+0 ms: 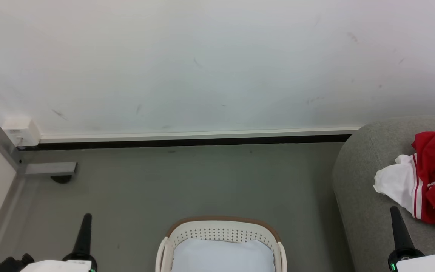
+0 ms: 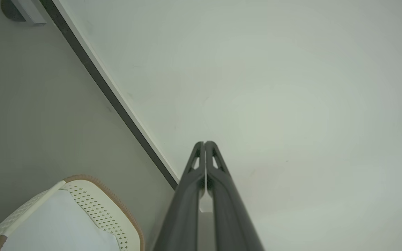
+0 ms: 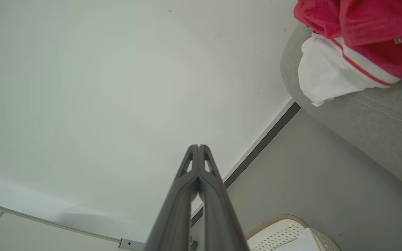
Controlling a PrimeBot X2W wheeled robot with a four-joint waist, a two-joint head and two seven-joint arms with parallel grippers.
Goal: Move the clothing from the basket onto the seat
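Red and white clothing (image 1: 434, 177) lies bunched on the grey seat (image 1: 357, 189) at the right. On the floor (image 1: 202, 181) the white basket (image 1: 221, 230) holds a pale pad (image 1: 221, 257). The left gripper (image 1: 87, 217) and right gripper (image 1: 394, 210) point forward, fingers pressed together, holding nothing.

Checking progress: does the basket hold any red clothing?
None in the visible part: the basket shows a plain white pad inside, while the red clothing lies on the grey seat.
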